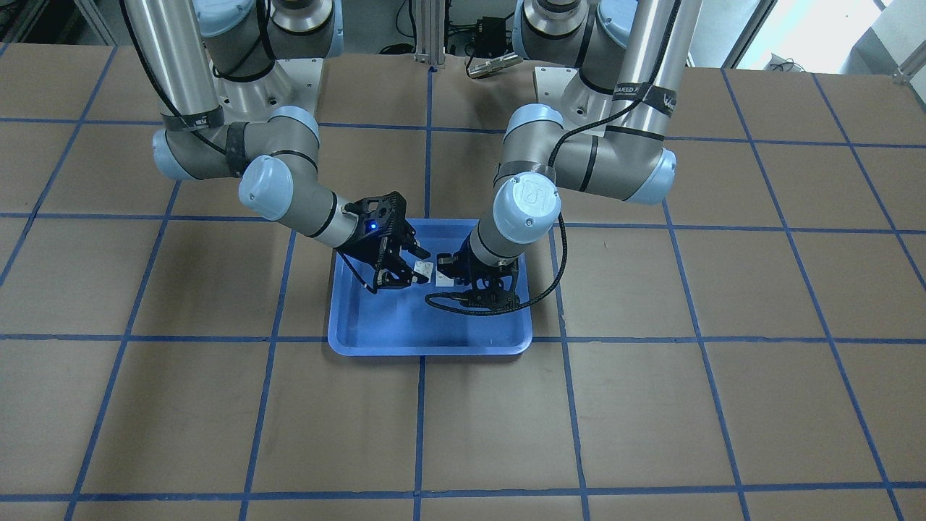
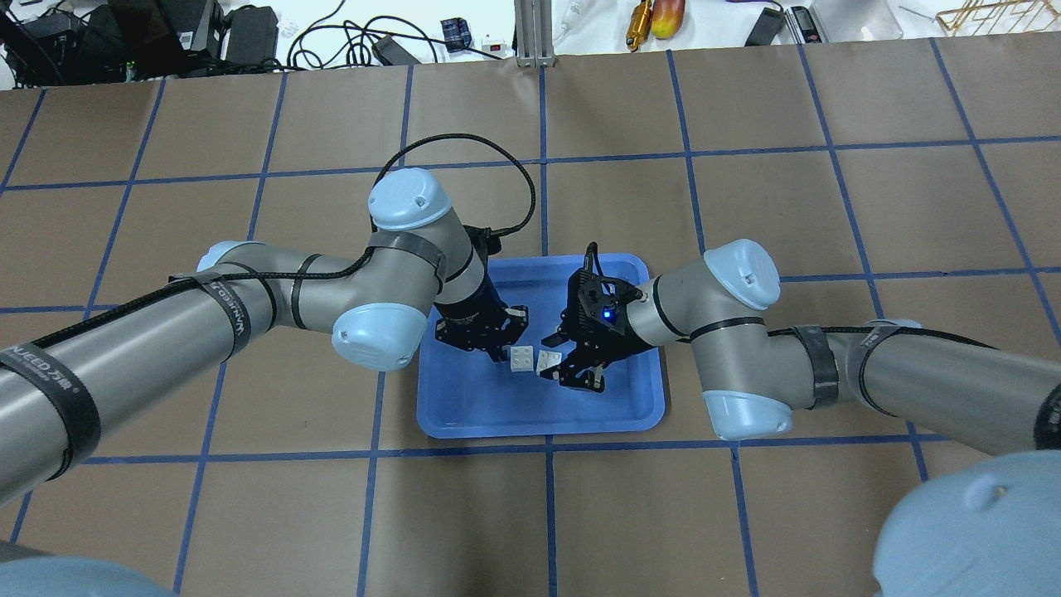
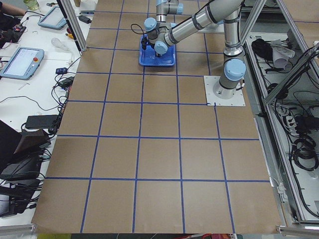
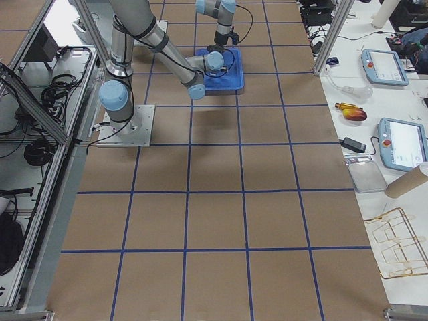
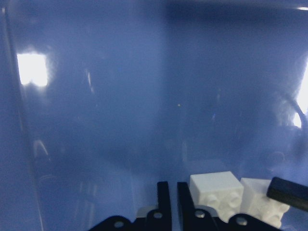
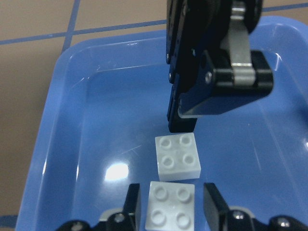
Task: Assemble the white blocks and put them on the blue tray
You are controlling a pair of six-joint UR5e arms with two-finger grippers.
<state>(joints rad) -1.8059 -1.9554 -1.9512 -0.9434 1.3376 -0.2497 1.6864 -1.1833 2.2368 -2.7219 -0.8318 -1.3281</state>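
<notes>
Now your right tool [image 6: 174, 206] sits spread around one white block [image 6: 171, 212]; the second white block [image 6: 177, 156] lies just ahead beside your closed, empty left tool [image 6: 182, 127], both in the blue tray [image 6: 120, 108].

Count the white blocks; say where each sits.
2, both in the blue tray: one block beside the left pincer, the other block between the fingers of the right pincer.

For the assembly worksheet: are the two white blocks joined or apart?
Apart: top view shows blue tray between the white blocks.
</notes>
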